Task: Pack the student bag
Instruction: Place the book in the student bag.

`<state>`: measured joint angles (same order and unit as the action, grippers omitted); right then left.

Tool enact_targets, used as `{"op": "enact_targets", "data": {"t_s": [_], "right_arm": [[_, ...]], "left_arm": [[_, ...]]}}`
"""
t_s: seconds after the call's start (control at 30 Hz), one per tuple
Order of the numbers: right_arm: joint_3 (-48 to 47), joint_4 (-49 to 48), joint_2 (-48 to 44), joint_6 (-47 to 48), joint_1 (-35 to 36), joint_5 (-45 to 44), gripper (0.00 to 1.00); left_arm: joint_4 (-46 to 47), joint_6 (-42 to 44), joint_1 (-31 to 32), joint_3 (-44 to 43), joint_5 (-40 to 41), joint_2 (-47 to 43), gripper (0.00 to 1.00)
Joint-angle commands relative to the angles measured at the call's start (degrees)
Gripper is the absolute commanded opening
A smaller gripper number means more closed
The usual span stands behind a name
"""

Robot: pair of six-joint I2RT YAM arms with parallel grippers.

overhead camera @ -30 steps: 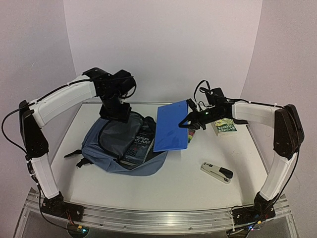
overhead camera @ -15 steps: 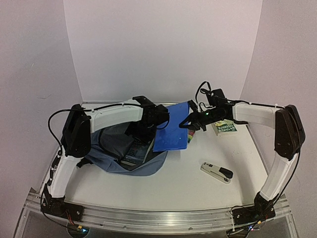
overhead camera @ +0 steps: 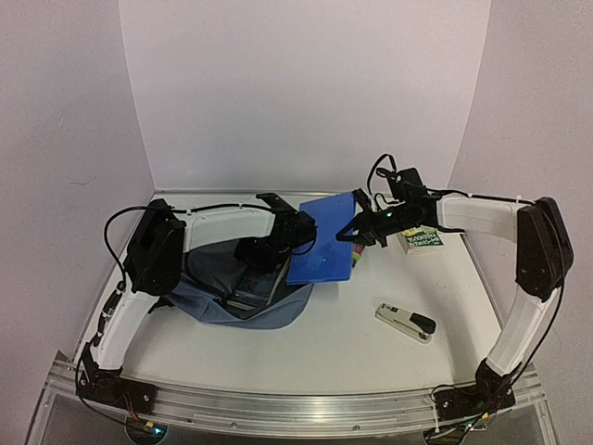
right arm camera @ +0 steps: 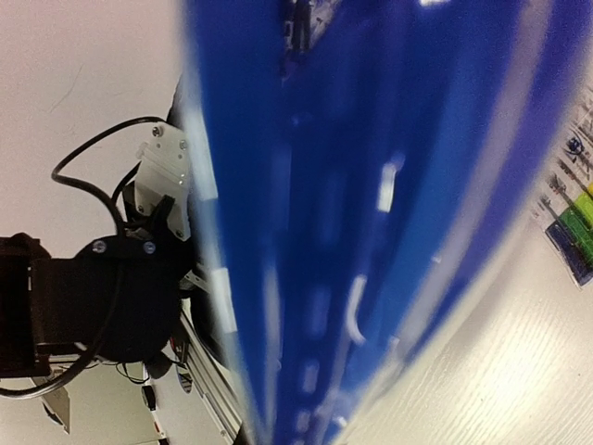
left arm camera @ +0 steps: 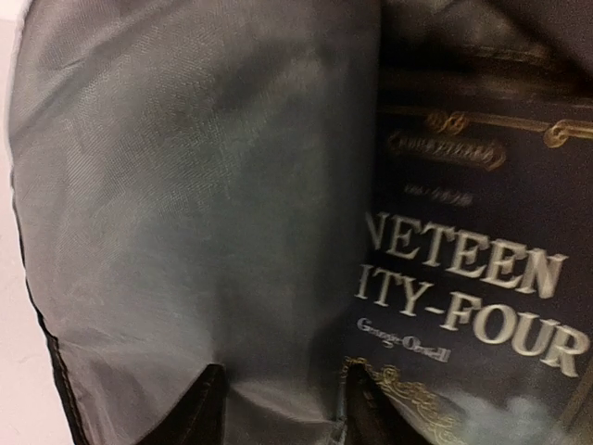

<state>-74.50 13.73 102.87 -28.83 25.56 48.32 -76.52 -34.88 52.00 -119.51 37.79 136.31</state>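
The slate-blue student bag (overhead camera: 211, 295) lies open on the table's left half. A dark book titled Nineteen Eighty-Four (overhead camera: 253, 281) lies inside it and also shows in the left wrist view (left arm camera: 482, 278). My left gripper (overhead camera: 271, 248) reaches into the bag's opening. Its fingers stand apart against the grey lining (left arm camera: 185, 204), just left of the book, so the gripper (left arm camera: 278, 417) is open. My right gripper (overhead camera: 355, 228) is shut on the right edge of a flat blue folder (overhead camera: 321, 238), holding it tilted above the bag's right rim. The folder (right arm camera: 352, 213) fills the right wrist view and hides the fingers.
A green-covered book (overhead camera: 422, 238) lies at the back right. A black and grey stapler (overhead camera: 405, 322) lies at the front right. A small multicoloured item (overhead camera: 356, 256) pokes out beside the folder's right edge. White walls enclose the table on three sides.
My left arm has lowered its gripper into the bag's opening. The right gripper and folder have hardly moved.
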Motion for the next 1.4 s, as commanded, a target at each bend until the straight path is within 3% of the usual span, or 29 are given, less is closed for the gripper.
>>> {"op": "enact_targets", "data": {"t_s": [0.0, 0.17, 0.27, 0.47, 0.57, 0.83, 0.97, 1.1, 1.37], "right_arm": [[0.27, -2.19, -3.46, -0.25, 0.42, 0.50, 0.00], [-0.14, -2.31, -3.94, -0.34, 0.94, 1.24, 0.00], [-0.55, -2.39, -4.92, -0.35, 1.96, 1.42, 0.00], [0.34, -9.84, -5.19, -8.63, 5.13, 1.75, 0.00], [1.01, -13.72, -3.65, -12.83, 6.81, 2.12, 0.00], [2.88, -22.46, 2.08, -21.29, 8.55, 2.92, 0.00], [3.79, -31.87, 5.13, -29.27, 9.65, 5.11, 0.00], [2.01, -40.07, 8.55, -34.76, 11.79, 5.92, 0.00], [-4.84, -44.34, 16.46, -41.20, 15.62, 4.58, 0.00]], "left_arm": [[-20.91, -1.42, -1.30, 1.58, 2.53, -2.47, 0.37], [-20.92, -1.36, -2.27, 1.91, 3.13, -4.10, 0.10], [-20.92, -1.32, -2.51, -1.63, 1.58, -5.66, 0.00], [-20.70, -2.15, -3.12, -13.31, -4.04, -7.40, 0.00], [-19.84, -2.84, -3.93, -15.17, -6.79, -8.64, 0.00], [-13.47, -5.65, -6.70, -6.00, -13.22, -17.83, 0.00], [-7.60, -5.28, -8.68, -2.23, -18.12, -21.94, 0.00], [-6.85, -3.70, -8.83, -3.04, -19.53, -21.38, 0.00], [-5.44, -3.35, -8.93, -5.96, -21.47, -20.33, 0.00]]}}
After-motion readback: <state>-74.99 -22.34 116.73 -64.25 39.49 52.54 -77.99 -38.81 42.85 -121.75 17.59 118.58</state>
